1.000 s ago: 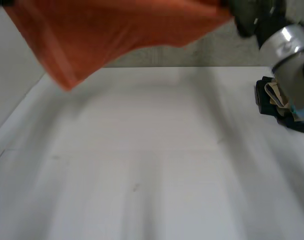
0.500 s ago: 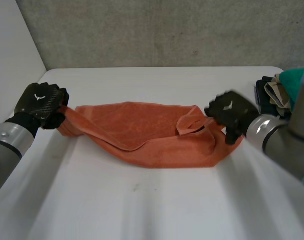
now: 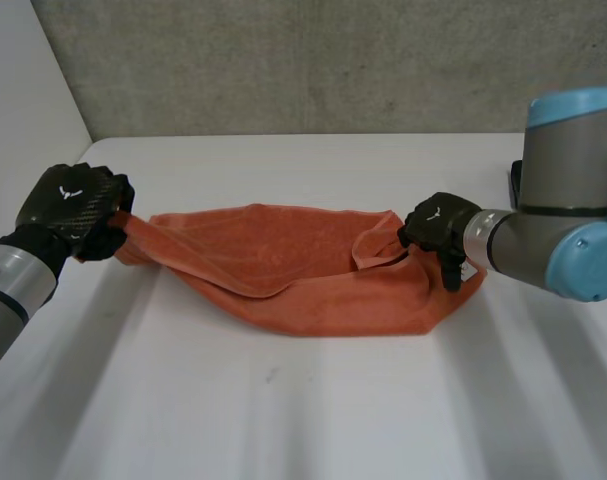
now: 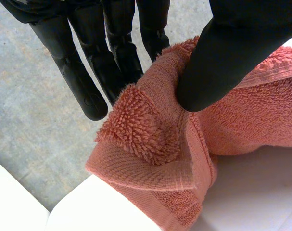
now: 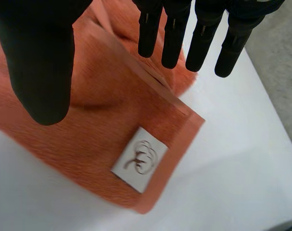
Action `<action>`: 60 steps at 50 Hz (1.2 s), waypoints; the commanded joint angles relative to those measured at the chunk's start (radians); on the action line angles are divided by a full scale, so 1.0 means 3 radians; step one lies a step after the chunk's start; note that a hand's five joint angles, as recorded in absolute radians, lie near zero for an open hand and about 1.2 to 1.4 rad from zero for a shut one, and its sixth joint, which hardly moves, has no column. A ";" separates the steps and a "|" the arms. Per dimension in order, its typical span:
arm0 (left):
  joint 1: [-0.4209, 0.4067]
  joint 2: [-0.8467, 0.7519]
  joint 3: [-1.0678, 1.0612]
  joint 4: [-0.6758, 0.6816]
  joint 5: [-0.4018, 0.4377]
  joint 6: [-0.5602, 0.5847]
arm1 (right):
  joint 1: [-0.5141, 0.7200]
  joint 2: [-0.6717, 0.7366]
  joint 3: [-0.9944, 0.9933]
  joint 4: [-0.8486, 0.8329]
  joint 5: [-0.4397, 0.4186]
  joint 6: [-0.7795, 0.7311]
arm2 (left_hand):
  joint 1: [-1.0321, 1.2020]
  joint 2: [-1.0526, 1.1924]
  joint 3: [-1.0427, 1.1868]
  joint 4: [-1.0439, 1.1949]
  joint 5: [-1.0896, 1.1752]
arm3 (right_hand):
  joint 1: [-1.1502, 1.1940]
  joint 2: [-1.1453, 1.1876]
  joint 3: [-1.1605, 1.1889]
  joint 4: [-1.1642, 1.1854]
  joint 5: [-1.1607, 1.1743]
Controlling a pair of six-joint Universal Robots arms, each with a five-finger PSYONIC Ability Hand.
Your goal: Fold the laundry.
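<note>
An orange towel (image 3: 283,260) lies loosely stretched and rumpled across the white table (image 3: 283,420), between my two hands. My left hand (image 3: 73,205) is at the towel's left end, shut on that corner. In the left wrist view its thumb (image 4: 222,57) pinches the bunched towel corner (image 4: 150,144) against the fingers. My right hand (image 3: 438,228) is at the towel's right end. In the right wrist view this hand (image 5: 40,57) is open, with straight fingers and the thumb apart above the flat towel corner (image 5: 88,120), which bears a white label (image 5: 140,159).
A dark pile of folded things (image 3: 517,188) sits at the table's far right, mostly behind my right arm (image 3: 573,220). A grey wall (image 3: 303,60) runs behind the table's far edge. A white wall (image 3: 23,90) stands at the left.
The towel, held high a second ago, has come down onto the table. My right hand has opened and let go of its corner. The left hand keeps its grip.
</note>
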 commanded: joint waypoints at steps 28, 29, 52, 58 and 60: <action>0.0212 0.0519 0.0415 -0.0572 0.0043 -0.0121 | -0.0732 -0.1041 0.0173 -0.0079 -0.0005 0.0162 | 0.0831 0.0662 0.0674 0.0643 0.0791 | 0.3251 0.3213 0.3239 0.3287 0.3212; 0.0238 0.0580 0.0461 -0.0659 0.0048 -0.0132 | -0.0778 -0.1159 0.0204 0.0014 -0.0010 0.0105 | 0.0831 0.0662 0.0674 0.0643 0.0791 | 0.3251 0.3213 0.3239 0.3287 0.3212; 0.0535 -0.0072 0.0926 -0.2419 0.0310 0.0768 | -0.0825 -0.1581 0.1217 0.0664 -0.0047 -0.0708 | 0.0831 0.0662 0.0674 0.0643 0.0791 | 0.3251 0.3213 0.3239 0.3287 0.3212; 0.0152 -0.0926 0.1559 -0.2301 -0.0120 0.0967 | -0.0544 -0.0916 0.0706 0.0475 0.0235 -0.0494 | 0.0831 0.0662 0.0674 0.0643 0.0791 | 0.3251 0.3213 0.3239 0.3287 0.3212; 0.0044 -0.1223 0.1978 -0.2214 -0.0294 0.0998 | -0.0462 -0.0691 0.0400 0.0241 0.0322 -0.0320 | 0.0831 0.0662 0.0674 0.0643 0.0791 | 0.3251 0.3213 0.3239 0.3287 0.3212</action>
